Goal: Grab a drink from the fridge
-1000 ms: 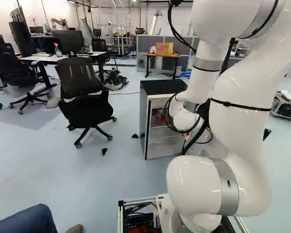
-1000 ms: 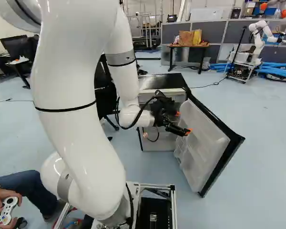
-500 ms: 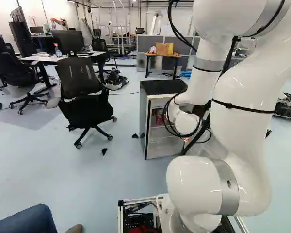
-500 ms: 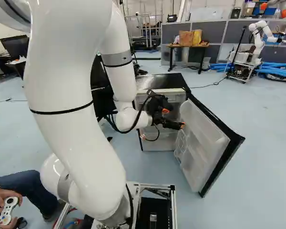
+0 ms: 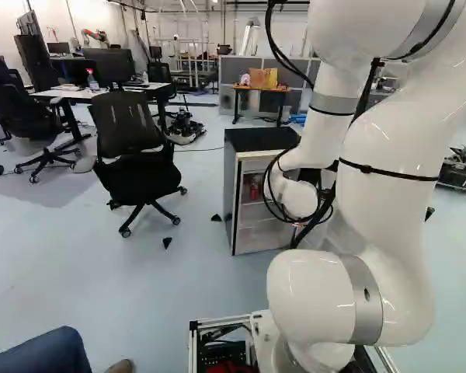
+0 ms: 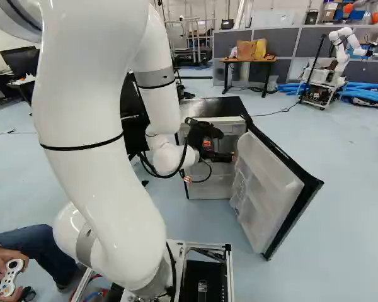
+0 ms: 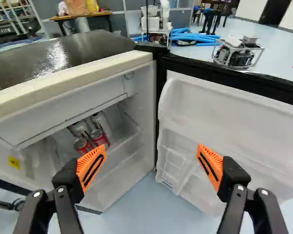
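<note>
Its arm (image 6: 104,182) is glossy white, made of thick, smoothly rounded tubes and bulging joint housings. Wide grey bands (image 5: 365,311) circle several joints, the one farthest from the gripper (image 6: 220,151) bearing a small dark mark. Thinner black rings (image 5: 388,172) run round the white tubes. Black cables (image 5: 321,211) hang in loose loops just beside the gripper. The gripper itself is black, its fingers joined to paired slender bars with silvery screws (image 7: 240,187). Its orange pads (image 7: 92,163) are tapered and ridged, with black slots. Well apart from the gripper, the base has a silvery metal frame (image 6: 229,270) around black parts.
</note>
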Available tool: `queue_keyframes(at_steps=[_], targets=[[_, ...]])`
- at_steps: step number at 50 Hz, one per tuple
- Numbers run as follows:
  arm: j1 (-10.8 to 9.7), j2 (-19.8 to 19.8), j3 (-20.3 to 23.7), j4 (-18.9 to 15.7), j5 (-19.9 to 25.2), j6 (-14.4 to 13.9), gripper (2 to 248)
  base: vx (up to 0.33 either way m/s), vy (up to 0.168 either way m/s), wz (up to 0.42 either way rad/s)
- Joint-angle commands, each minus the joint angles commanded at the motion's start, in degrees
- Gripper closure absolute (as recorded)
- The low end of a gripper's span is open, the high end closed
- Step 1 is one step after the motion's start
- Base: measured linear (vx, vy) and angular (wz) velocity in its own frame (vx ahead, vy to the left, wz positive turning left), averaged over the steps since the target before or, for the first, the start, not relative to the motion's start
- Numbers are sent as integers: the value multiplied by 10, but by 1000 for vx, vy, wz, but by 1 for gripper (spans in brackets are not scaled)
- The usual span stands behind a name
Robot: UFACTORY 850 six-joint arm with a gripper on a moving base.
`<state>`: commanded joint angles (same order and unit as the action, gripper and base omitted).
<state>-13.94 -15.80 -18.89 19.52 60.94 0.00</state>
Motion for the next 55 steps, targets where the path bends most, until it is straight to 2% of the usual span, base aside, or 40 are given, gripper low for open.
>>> queue_keyframes(at_steps=[23,44,55], targets=[[-7,-60,-33,-138,0,0,3,0,0,0],[-24,-124,-78,-264,0,0,3,0,0,0],[-34,-156,-103,-318,0,0,3,0,0,0]])
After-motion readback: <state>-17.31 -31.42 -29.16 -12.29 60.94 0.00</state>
